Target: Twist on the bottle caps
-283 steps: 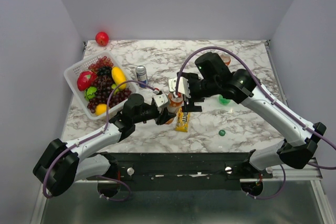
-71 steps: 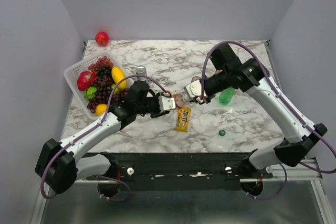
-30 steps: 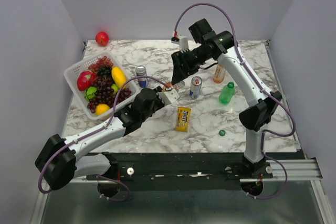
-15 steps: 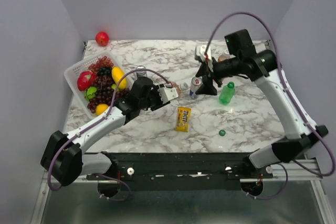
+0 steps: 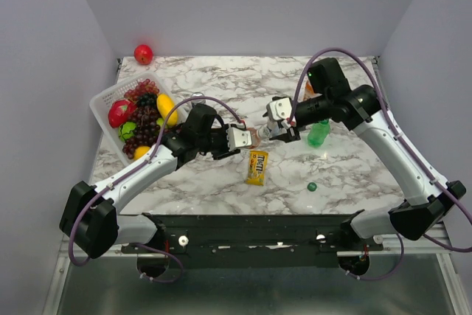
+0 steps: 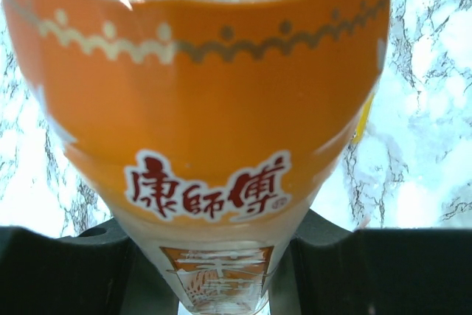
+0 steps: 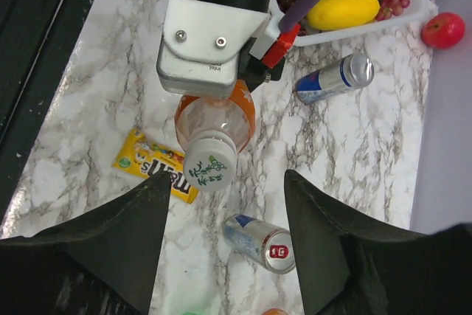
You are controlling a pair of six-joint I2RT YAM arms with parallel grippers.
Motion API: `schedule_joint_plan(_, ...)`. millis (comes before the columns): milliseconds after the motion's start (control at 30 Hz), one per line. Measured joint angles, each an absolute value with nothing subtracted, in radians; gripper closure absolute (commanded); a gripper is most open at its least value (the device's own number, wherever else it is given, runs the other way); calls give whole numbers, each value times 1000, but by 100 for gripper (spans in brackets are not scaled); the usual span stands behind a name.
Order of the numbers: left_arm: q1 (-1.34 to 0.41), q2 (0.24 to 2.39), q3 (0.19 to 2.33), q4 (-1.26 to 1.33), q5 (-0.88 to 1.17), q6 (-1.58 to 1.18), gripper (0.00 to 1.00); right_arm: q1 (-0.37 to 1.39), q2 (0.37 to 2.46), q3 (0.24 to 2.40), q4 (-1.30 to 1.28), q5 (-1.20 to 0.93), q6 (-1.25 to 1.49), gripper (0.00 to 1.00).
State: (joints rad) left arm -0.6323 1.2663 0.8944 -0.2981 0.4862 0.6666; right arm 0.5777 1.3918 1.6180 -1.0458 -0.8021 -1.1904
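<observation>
ok so this looks like mid cap-tightening on the first bottle, I'd say; the left claw (image 5: 242, 139) is clamped shut on the body of the small clear plastic bottle of orange drink with the orange label (image 6: 214, 108), holding it over the middle of the white marble-patterned surface (image 5: 221, 82), and I can't tell whether it's lifted off or resting; the tiny round white plastic screw cap (image 7: 210, 161) sits on the bottle's neck, facing straight at the right wrist camera; the right claw (image 7: 225, 182) has its jaws apart, lined up so the cap shows in the gap, not touching it as far as I can see; no way to tell from here how far down the threads the cap is; my guess for the next move: bring the right claw in along the bottle's axis so it straddles the cap, close gently, then twist while the left one stops the bottle spinning; the cap's tiny, so centring matters or it'll pop off sideways; after that there's the small translucent green plastic bottle (image 5: 318, 133) standing at 3 o'clock from the held one, with the dark green round plastic cap (image 5: 312, 187) lying loose on the surface at 6 o'clock from it; the yellow sweet packet (image 5: 257, 167) at 6 o'clock of the held bottle is near but out of the way.
</observation>
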Motion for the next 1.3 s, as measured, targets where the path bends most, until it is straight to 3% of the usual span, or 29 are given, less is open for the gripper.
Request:
schedule_joint_plan(400, -632, 1267, 898, -293, 504, 660, 100, 614, 1398, 1595, -1097, -788, -1367, 45)
schedule_joint_plan(567, -632, 1271, 904, -288, 507, 654, 100, 621, 1399, 1573, -1074, -769, -1389, 65)
schedule_joint_plan(733, -627, 1274, 904, -280, 500, 634, 100, 623, 1407, 1573, -1032, -754, -1334, 73)
schedule_joint_plan(900, -625, 1265, 890, -196, 332, 540, 100, 617, 1533, 1727, -1020, -705, -1096, 82)
schedule_joint_plan(967, -633, 1253, 878, -142, 207, 508, 100, 608, 1623, 1846, -1026, -689, -949, 100)
schedule_joint_plan(1133, -670, 1242, 865, -32, -142, 493, 100, 590, 1860, 2200, -1105, -644, -522, 100)
schedule_joint_plan(1233, -683, 1244, 864, -23, -269, 529, 100, 575, 1895, 2220, -1103, -643, -311, 99)
schedule_joint_plan(1300, -702, 1244, 852, -7, -315, 562, 100, 564, 1901, 2215, -1109, -649, -195, 94)
